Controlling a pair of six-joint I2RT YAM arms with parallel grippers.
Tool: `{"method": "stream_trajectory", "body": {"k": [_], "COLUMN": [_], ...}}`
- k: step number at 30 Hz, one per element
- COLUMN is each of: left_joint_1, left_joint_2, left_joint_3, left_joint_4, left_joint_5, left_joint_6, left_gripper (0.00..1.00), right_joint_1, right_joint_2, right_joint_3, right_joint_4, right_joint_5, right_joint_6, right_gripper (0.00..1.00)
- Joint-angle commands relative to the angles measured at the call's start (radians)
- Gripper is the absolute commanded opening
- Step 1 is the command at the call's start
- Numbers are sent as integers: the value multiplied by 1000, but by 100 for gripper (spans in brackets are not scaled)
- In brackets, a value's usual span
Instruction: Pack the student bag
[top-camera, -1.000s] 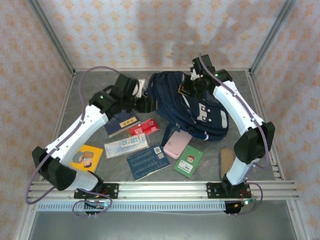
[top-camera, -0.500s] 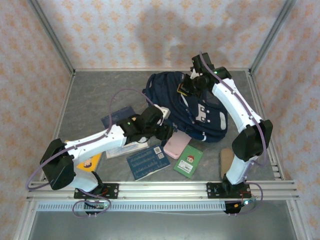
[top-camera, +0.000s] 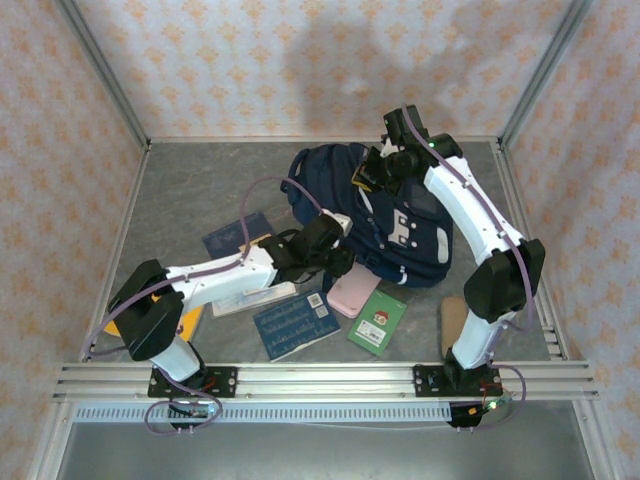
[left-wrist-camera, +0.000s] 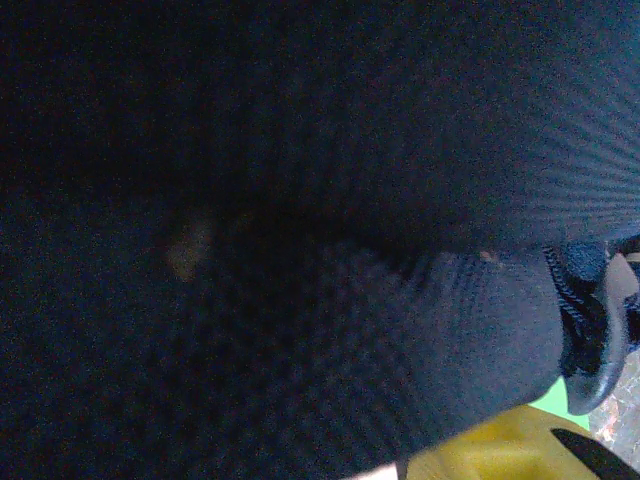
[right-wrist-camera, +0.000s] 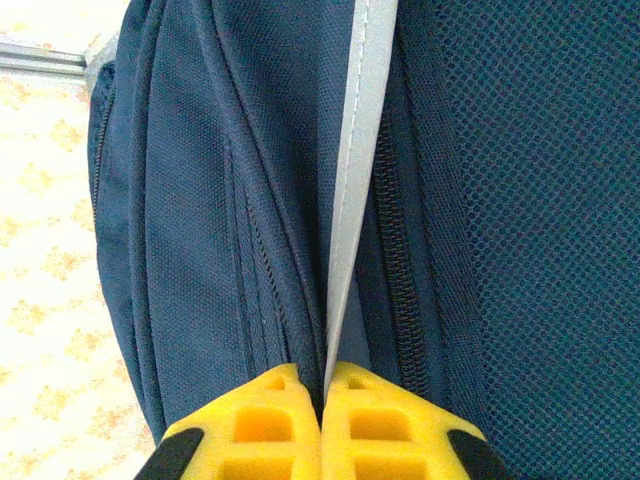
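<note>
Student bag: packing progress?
Nothing visibly packed yet. In hand: right tool pinches a grey strip on the student bag; left tool sits at its near edge. To do: pink case, green booklet, blue booklet lie on the table.

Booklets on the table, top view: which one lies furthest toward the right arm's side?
The green booklet with a small picture on its cover; the pink one and the blue one lie left of it.

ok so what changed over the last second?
The left gripper swung from the far-left side of the navy blue striped fabric backpack to its near-left edge. The right gripper stays shut on its grey strip. The backpack barely moved.
</note>
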Motion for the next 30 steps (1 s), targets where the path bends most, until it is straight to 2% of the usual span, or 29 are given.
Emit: {"method": "stream_trajectory", "body": {"k": [1,9,17,24,30], "left_joint_1": [-1,16,50,64,71], "left_joint_2": [21,1,-32,-28,-45], "left_joint_3": [41,25,4,5,-12], "left_joint_4": [-11,-9,-2,-9,3], "left_joint_5": [-61,-62,-9,28,46], "left_joint_6": [20,36,37,41,44], "left_gripper": [34,17,21,15,3], "right_joint_1": [-2,-2,-2,-2,-1], "right_joint_2": [-13,-20,-20,-17,-21], "right_joint_3": [28,8,-6,-8,-12], "right_joint_4": [54,51,47,50,42], "right_joint_5": [-50,-52,-50,-50,-47], "right_joint_6": [27,0,-20,-25,-43], "right_gripper": [0,0,0,0,0]}}
